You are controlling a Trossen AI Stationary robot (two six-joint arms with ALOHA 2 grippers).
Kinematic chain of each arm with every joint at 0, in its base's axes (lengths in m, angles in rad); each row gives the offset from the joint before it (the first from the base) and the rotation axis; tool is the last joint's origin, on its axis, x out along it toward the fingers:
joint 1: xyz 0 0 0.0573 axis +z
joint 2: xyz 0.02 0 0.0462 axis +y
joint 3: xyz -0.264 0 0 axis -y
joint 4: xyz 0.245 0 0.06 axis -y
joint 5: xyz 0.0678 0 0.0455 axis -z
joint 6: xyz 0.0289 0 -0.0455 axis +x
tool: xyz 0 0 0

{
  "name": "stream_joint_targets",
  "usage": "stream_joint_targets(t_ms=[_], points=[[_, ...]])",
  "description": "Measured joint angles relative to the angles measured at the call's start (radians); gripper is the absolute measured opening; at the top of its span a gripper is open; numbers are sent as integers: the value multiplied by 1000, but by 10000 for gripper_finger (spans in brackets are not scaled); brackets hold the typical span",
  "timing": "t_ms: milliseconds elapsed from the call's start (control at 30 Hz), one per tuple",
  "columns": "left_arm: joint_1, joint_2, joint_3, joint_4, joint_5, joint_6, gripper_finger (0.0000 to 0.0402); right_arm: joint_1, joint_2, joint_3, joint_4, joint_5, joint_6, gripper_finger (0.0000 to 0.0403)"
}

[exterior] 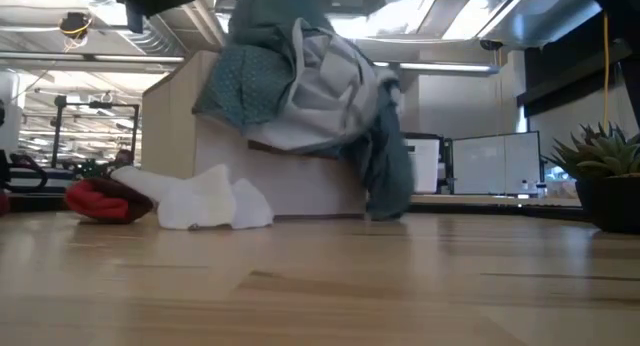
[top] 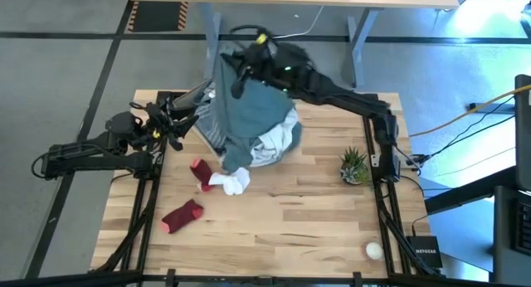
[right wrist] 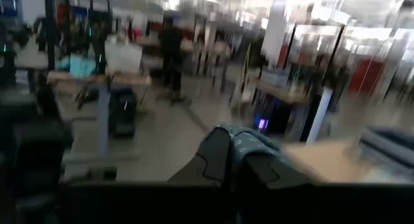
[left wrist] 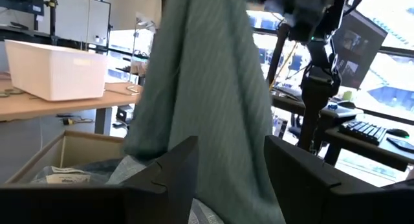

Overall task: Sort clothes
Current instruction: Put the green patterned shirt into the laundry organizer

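Teal-green soft fabric garment (top: 249,113) hangs in a long drape from the right tool (top: 241,67), whose fingers are pinched closed on its top edge; in the right wrist view a bunch of that cloth (right wrist: 249,146) sits between the dark fingers (right wrist: 210,162). The right arm reaches up and across from the right side of the light wooden surface (top: 290,212) to above its far edge, the tool raised high over the beige cardboard box (exterior: 270,136). The garment's lower end trails onto a heap of grey and white clothes (top: 274,142) lying over the box.

The left tool (top: 174,121) is at the far left corner of the surface, just beside the hanging cloth, its fingers (left wrist: 171,179) spread apart with nothing gripped; the teal fabric (left wrist: 207,101) hangs right in front of them.

On the surface lie small white pieces (top: 231,183) touching a dark red sock (top: 201,171), with another dark red sock (top: 181,216) nearer the front.
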Motion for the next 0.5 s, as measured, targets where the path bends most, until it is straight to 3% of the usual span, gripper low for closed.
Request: stream_joint_targets(t_ms=[167, 333, 433, 500], points=[[0, 17, 0, 5, -1, 19, 171, -1, 66, 0, -154, -1, 41, 51], [2, 30, 0, 5, -1, 19, 171, 2, 58, 35, -443, -11, -26, 117], [2, 35, 0, 5, -1, 19, 171, 21, 46, 127, -632, 54, -90, 153], [2, 35, 0, 5, -1, 19, 171, 41, -14, 101, -652, 116, -101, 170]])
